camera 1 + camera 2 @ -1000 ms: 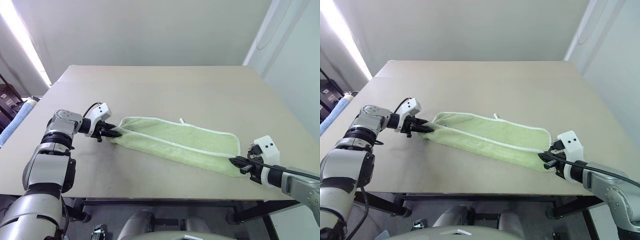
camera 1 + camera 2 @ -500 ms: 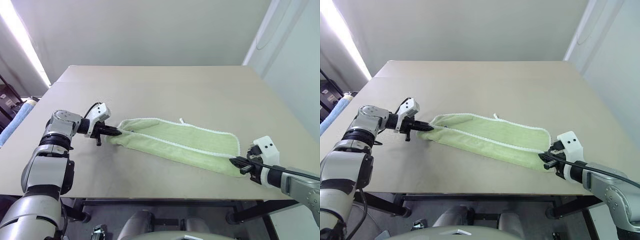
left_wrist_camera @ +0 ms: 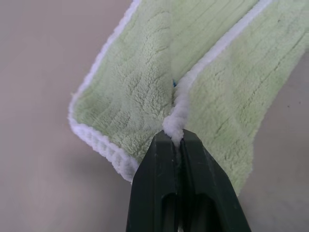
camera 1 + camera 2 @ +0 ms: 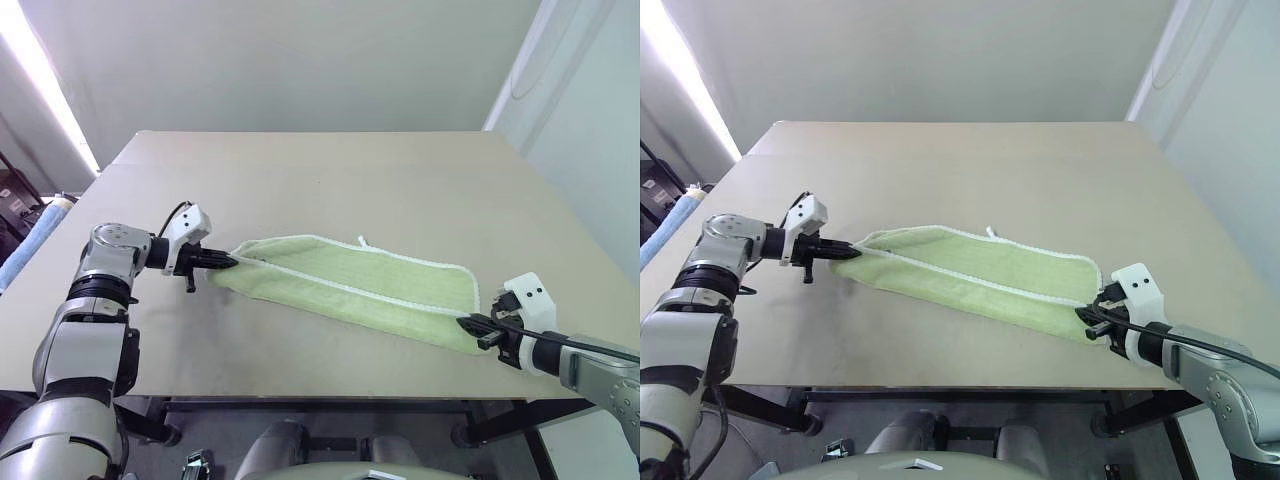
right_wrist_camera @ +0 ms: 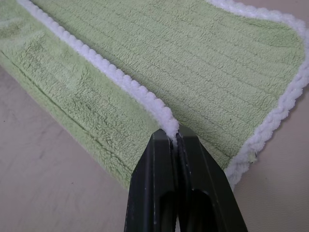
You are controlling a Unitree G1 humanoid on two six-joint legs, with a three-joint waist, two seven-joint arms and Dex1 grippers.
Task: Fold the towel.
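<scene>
Left eye view shows the towel [image 4: 350, 285] stretched long across the near part of the table [image 4: 320, 180], its near long side doubled over so a white stitched edge runs along the top of it, and a small white loop [image 4: 363, 241] pokes out from the towel's far edge. At the towel's left end the left gripper [image 4: 232, 261] pinches the cloth with its black fingers pressed together; at the towel's right end, close to the table's near edge, the right gripper [image 4: 466, 322] grips the cloth the same way. Well to the left of the towel, past the table's side, lies a blue cloth roll [image 4: 28, 245]. Left wrist view has the two fingers [image 3: 154, 183] clamped tight on the white edging at the towel's corner, no gap between them. Right wrist view shows that gripper's fingers [image 5: 157, 179] likewise closed on the white edging of the folded-over side, with the ribbed green cloth spreading beyond them.
</scene>
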